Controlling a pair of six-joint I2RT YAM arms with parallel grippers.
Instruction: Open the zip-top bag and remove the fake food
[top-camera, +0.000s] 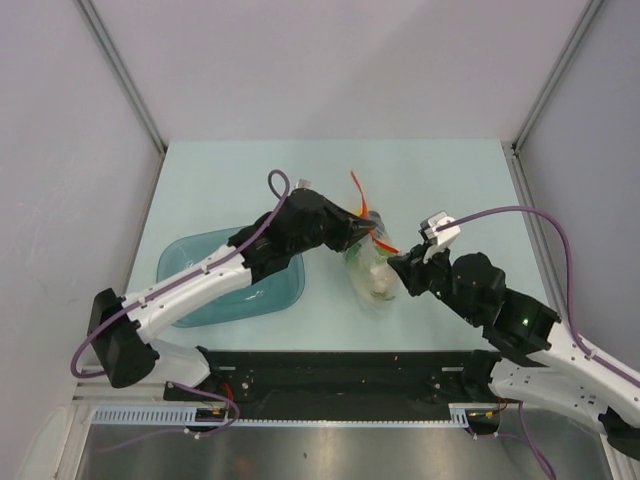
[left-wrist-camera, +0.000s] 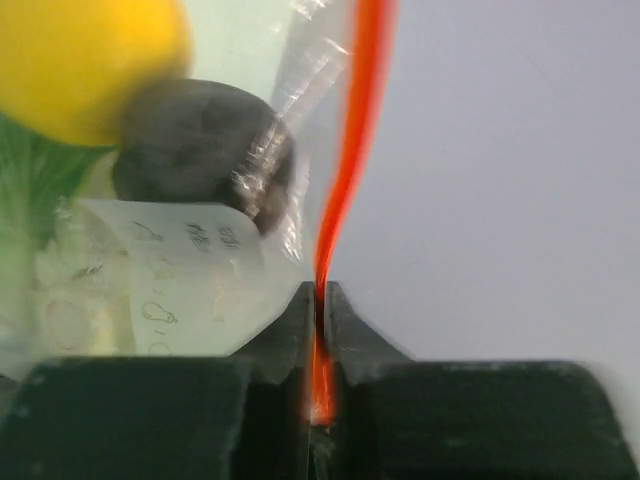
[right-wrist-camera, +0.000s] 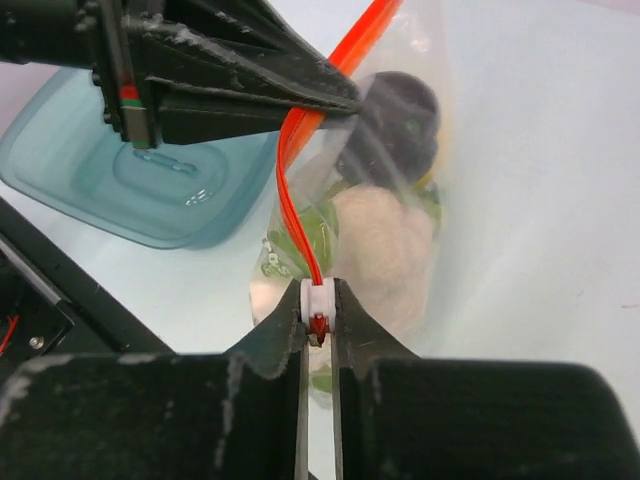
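The clear zip-top bag (top-camera: 375, 272) hangs between my two grippers above the table. My left gripper (top-camera: 368, 232) (left-wrist-camera: 322, 295) is shut on its red zip strip (left-wrist-camera: 350, 150) around the middle. In the right wrist view, the right gripper (right-wrist-camera: 318, 308) (top-camera: 402, 264) is shut on the white slider (right-wrist-camera: 317, 292) on that strip (right-wrist-camera: 300, 160). The fake food is inside the bag: a yellow fruit (left-wrist-camera: 80, 60), a dark piece (left-wrist-camera: 200, 140) (right-wrist-camera: 400, 120), green lettuce (right-wrist-camera: 310, 228) and a whitish cauliflower (right-wrist-camera: 385, 245).
A teal plastic tray (top-camera: 200, 265) (right-wrist-camera: 90, 170) lies left of the bag, under the left arm's forearm. Grey enclosure walls stand on three sides of the pale table. The arms' black base rail runs along the near edge.
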